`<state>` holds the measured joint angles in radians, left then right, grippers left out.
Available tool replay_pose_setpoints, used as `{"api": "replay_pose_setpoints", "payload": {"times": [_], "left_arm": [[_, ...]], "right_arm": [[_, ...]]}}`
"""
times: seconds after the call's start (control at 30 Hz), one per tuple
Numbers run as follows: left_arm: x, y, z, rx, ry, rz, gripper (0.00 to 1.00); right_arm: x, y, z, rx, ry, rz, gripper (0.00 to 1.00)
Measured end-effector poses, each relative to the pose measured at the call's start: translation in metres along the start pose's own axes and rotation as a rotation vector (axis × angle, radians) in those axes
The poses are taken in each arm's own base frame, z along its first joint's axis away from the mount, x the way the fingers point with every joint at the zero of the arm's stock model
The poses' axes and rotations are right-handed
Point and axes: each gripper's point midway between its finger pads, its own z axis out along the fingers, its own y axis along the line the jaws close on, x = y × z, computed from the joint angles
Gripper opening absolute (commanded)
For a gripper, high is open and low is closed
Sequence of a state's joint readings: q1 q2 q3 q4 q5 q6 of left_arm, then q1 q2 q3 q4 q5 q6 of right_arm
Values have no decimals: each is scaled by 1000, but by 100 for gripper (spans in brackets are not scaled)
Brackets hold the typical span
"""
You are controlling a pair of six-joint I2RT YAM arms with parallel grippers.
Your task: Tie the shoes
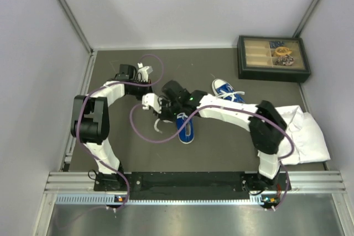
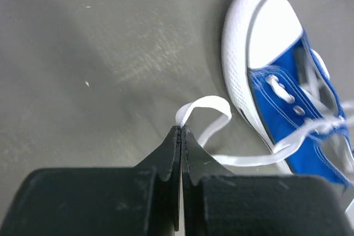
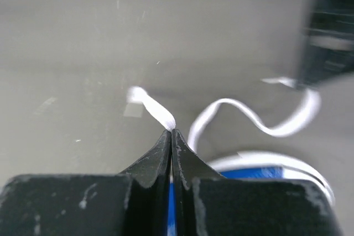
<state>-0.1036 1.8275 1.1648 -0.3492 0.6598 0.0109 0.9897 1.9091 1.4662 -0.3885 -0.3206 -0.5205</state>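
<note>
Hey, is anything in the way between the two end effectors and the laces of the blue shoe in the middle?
Nothing visible stands in the way. The left end effector is shut directly on a lace loop beside the blue shoe, and the right end effector is shut on a lace end.

The surface (image 2: 83, 53) is a matt grey sheet, smooth but scuffed with pale streaks. The shoe (image 2: 287, 98) is blue woven canvas with white stitching, its toe cap (image 2: 271, 31) smooth white rubber with a stippled rim, and the lace (image 2: 204, 106) is flat white woven cloth with a faint sheen. The left hand (image 2: 181, 131) and right hand (image 3: 171, 134) look like matt black plastic, the right's flecked with pale scratches; the cloth (image 1: 304, 134) is crumpled white fabric, and the rail (image 1: 310, 178) is ribbed bare metal.
</note>
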Motion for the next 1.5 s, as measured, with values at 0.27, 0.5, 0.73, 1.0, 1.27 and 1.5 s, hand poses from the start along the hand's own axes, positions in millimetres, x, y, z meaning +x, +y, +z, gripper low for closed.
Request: {"api": "replay_pose_setpoints", "payload": {"times": [0.27, 0.5, 0.73, 1.0, 1.27, 1.5], "left_arm": [[12, -32, -45, 55, 10, 256, 0], [68, -49, -71, 123, 80, 498, 0], [94, -61, -80, 174, 61, 617, 43], [48, -105, -68, 240, -134, 631, 51], [53, -132, -14, 356, -99, 423, 51], [55, -146, 8, 398, -87, 348, 40]], "right_arm": [[-9, -2, -90, 51, -112, 203, 0], [68, 23, -106, 17, 11, 450, 0], [88, 23, -111, 1, 22, 635, 0], [82, 18, -114, -10, -25, 771, 0], [83, 17, -110, -40, -33, 865, 0], [95, 20, -95, -68, 7, 931, 0]]}}
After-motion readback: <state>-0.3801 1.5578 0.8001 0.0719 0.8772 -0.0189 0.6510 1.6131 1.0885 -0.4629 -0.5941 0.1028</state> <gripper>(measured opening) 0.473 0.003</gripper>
